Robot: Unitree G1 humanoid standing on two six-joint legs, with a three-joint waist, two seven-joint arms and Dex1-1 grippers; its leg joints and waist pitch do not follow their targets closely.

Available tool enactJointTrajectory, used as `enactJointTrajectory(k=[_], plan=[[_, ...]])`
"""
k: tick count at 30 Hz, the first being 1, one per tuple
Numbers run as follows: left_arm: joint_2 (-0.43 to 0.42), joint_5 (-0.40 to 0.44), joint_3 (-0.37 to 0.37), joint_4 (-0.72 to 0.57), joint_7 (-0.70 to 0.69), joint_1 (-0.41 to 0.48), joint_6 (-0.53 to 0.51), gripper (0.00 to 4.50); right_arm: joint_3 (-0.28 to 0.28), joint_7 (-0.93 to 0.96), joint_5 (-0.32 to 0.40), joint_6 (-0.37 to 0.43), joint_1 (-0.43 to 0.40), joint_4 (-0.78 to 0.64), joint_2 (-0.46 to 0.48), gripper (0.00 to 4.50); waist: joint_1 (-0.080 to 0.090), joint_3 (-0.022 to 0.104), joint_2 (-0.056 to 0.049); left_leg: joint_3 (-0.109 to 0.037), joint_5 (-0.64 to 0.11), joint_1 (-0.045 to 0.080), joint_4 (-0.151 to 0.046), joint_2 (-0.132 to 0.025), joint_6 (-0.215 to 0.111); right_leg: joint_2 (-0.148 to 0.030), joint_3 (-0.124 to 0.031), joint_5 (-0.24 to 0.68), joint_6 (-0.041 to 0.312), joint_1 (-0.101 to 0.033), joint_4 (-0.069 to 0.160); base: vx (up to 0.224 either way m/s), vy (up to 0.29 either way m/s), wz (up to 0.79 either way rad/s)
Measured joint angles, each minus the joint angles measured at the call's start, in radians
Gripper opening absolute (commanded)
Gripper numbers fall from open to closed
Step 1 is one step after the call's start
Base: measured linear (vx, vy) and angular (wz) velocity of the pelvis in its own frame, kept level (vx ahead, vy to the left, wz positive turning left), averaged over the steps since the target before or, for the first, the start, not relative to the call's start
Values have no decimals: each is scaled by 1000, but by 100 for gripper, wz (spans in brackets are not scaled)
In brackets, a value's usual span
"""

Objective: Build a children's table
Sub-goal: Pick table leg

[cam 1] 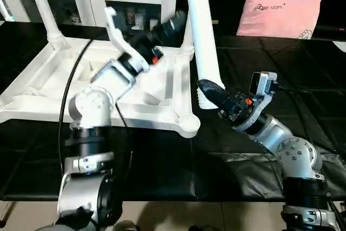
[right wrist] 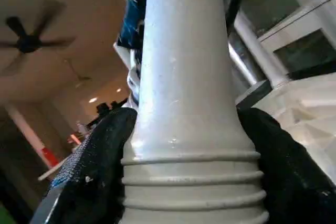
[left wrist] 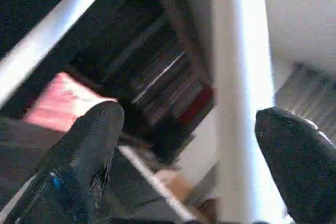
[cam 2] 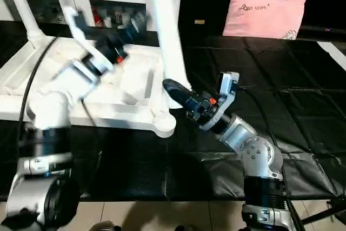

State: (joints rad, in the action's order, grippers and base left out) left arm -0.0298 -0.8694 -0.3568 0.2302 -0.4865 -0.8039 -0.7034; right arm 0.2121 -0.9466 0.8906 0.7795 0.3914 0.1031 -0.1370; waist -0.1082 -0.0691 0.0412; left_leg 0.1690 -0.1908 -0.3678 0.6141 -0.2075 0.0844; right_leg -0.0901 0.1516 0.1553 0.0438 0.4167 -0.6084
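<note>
Centre frame, the right gripper [cam 1: 208,94] clamps the ribbed end of 1 white leg [cam 1: 201,31], held upright just beside the upturned tabletop [cam 1: 38,87] at left. The left gripper [left wrist: 191,145] spreads wide around the same leg [left wrist: 239,98].

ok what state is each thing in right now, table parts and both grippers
tabletop: upside down on the black surface, ribbed underside up
far-left leg: standing upright in its corner socket
held leg: upright, threaded end down, off the tabletop
near-right socket: no leg in it
right gripper: shut on the held leg's wide end
left gripper: open, fingers either side of the held leg, not touching it
pink pillow: standing upright
</note>
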Motion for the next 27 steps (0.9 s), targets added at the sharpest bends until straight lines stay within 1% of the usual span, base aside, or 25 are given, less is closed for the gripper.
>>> enactJointTrajectory(k=[2, 5, 10, 12, 13, 16, 17, 20, 22, 23, 24, 25, 27], plan=[[13, -40, -16, 4, 4, -7, -38, 450, -14, -3, 2, 5, -6, -19, -11, 276, -5, 0, 0, 0, 0, 0, 0, 0, 0, 0, 1, 0, 0, 0, 1, 0, 0, 0], [19, -86, -26, 9, 11, -25, -77, 450, -25, -12, 2, 17, -7, -23, -25, 276, -6, 0, 2, 0, 0, 0, 0, 0, 0, 0, 1, 0, -1, 0, 1, 0, 0, 0], [19, -96, -18, 10, 14, -28, -99, 450, -28, -12, -6, 14, -7, -23, -33, 276, -6, 0, 3, 0, 0, 0, 0, 0, 0, 0, 1, -1, -2, 0, 2, 0, 0, 0], [15, -87, 2, 9, 19, -28, -105, 450, -56, 1, -56, -22, -7, -24, -42, 276, -5, 1, 3, -1, 0, -1, 0, 0, 0, 0, 1, -1, -3, 0, 3, 0, 0, 0], [15, -83, 10, 9, 22, -28, -107, 421, -67, 8, -72, -31, -7, -24, -42, 276, -5, 1, 4, -1, 0, -1, 0, 0, 0, 0, 1, -1, -3, 0, 3, 0, 0, 0], [15, -65, 29, 8, 37, -28, -114, 407, -101, 23, -114, -65, -7, -25, -42, 276, -5, 1, 4, -1, 0, -1, 0, 0, 0, 0, 1, -2, -3, -1, 4, 0, 0, 0], [15, -35, 44, 6, 59, -28, -108, 407, -123, 38, -153, -92, -6, -26, -47, 276, -4, 1, 4, -1, 0, -1, -1, 0, 0, 0, 1, -2, -4, -1, 5, 0, 0, 0], [22, 50, 73, 9, 147, -28, -72, 373, -171, 106, -274, -176, 11, -19, -48, 276, -1, 1, 4, -2, 0, -1, -1, 0, 0, 0, 1, -4, -7, -1, 8, 0, 0, 0], [31, 74, 78, 11, 186, -28, -57, 370, -186, 137, -315, -206, 23, -16, -43, 276, -1, 1, 4, -2, 0, -1, -1, 1, -1, 0, 1, -5, -8, -1, 10, 0, 0, 0], [37, 81, 78, 11, 204, -28, -52, 347, -193, 151, -335, -222, 30, -12, -41, 276, -1, 1, 4, -2, -1, -1, -1, 1, -2, 0, 1, -6, -9, -1, 11, 0, 0, 0], [41, 83, 78, 12, 219, -28, -49, 347, -201, 164, -352, -235, 35, -11, -41, 276, -1, 1, 4, -2, -1, -1, -1, 1, -2, 0, 1, -6, -9, -1, 12, 0, 0, 0], [44, 85, 76, 15, 237, -29, -42, 335, -210, 176, -368, -250, 39, -9, -40, 276, 0, 1, 4, -2, -2, -1, -1, 1, -3, 0, 1, -6, -9, -1, 12, 0, 0, 0], [52, 98, 64, 30, 286, -38, -20, 315, -233, 210, -426, -301, 49, 1, -34, 275, 0, 1, 4, -2, -3, -2, -1, 1, -5, 0, 0, -6, -9, -1, 13, 0, 0, 0]])
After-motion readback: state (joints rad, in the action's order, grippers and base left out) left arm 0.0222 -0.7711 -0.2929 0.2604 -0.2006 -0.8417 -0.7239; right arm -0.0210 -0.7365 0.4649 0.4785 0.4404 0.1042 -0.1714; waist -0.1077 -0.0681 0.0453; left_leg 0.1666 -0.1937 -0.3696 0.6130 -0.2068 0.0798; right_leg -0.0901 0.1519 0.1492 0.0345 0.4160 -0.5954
